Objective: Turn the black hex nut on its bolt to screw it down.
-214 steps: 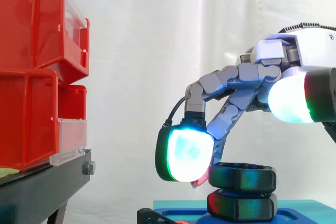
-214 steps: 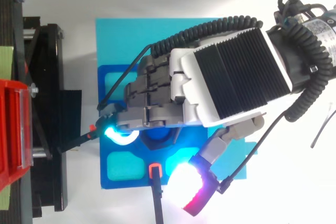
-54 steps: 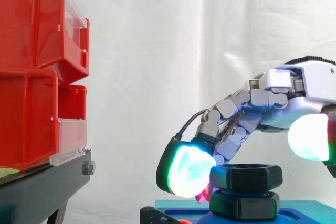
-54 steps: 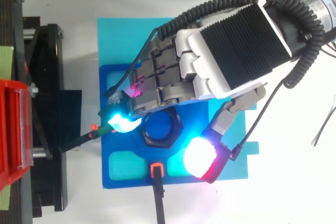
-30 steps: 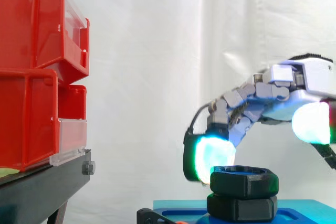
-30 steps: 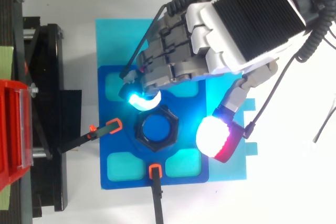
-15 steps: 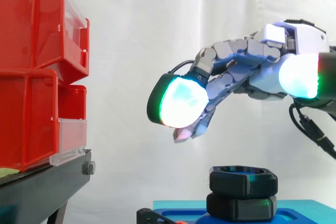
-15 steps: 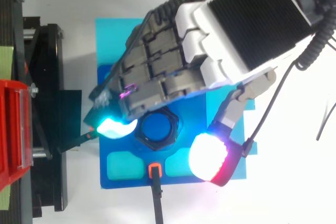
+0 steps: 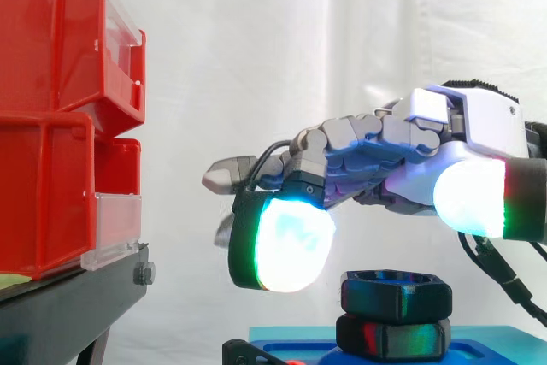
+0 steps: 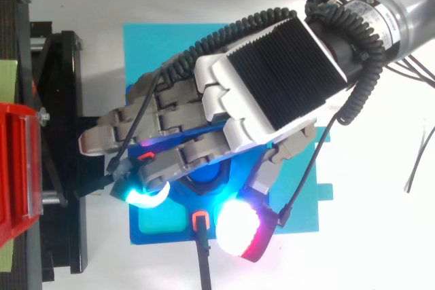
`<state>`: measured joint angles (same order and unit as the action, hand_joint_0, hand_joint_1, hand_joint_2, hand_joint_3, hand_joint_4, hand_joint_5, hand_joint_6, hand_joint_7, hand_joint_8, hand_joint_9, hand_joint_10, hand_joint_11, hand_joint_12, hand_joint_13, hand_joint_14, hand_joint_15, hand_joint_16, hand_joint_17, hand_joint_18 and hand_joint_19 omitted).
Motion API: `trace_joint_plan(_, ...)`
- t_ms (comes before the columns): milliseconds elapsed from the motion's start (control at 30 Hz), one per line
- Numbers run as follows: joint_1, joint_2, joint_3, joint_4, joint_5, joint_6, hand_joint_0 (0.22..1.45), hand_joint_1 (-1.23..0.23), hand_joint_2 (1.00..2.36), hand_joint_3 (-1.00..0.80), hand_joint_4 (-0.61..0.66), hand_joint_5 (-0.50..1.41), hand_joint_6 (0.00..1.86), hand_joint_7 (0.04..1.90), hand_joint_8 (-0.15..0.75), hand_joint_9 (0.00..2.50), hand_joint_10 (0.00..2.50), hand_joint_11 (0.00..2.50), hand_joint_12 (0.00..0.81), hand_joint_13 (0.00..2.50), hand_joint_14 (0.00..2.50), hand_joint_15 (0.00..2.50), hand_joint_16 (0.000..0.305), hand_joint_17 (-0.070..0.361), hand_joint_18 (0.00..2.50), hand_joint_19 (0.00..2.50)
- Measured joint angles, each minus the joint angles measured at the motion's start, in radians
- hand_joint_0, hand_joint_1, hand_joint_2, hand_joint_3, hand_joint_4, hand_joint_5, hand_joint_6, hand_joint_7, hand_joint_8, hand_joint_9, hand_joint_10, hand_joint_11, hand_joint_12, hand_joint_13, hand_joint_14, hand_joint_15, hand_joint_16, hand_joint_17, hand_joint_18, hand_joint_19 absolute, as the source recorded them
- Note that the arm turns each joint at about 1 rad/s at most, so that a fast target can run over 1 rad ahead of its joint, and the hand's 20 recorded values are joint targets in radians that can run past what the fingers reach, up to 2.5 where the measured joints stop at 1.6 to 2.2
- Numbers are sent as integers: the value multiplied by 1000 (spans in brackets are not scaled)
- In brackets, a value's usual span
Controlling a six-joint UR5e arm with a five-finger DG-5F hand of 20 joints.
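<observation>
Before white curtain (image 9: 256, 40), blue base (image 10: 156, 45), nut (image 9: 396, 292).

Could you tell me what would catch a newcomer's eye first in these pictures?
The hand, with two big fingertip pads glowing white and green, hangs open above the black hex nut at the lower right of the side view. At the left edge, stacked red bins sit on a black stand.
</observation>
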<state>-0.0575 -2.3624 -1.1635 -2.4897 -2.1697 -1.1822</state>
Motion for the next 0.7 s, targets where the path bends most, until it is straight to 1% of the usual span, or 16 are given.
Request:
trace_joint_plan(133, 2, -1, 0, 1, 0, 8, 438, -409, 1000, -500, 283, -167, 565, 1022, 296, 60, 0, 0, 417, 288, 2, 74, 67, 151, 407, 276)
trace_joint_plan(300, 2, -2, -1, -20, 1, 6, 425, -369, 1000, -500, 297, -165, 563, 1000, 308, 92, 2, 0, 424, 298, 2, 70, 68, 154, 426, 274)
trace_joint_plan(400, 1, -2, -1, -23, 1, 5, 423, -360, 1000, -500, 306, -164, 558, 1003, 317, 128, 0, 19, 424, 314, 3, 76, 68, 153, 444, 282)
trace_joint_plan(600, 2, -10, -1, -11, 1, 5, 424, -357, 1000, -500, 300, -162, 552, 1018, 318, 154, 0, 39, 425, 340, 0, 79, 67, 151, 470, 293)
trace_joint_plan(700, 4, -16, -1, 8, 1, 6, 425, -355, 1000, -500, 302, -159, 547, 1018, 321, 174, 0, 53, 425, 352, 2, 92, 67, 150, 493, 296)
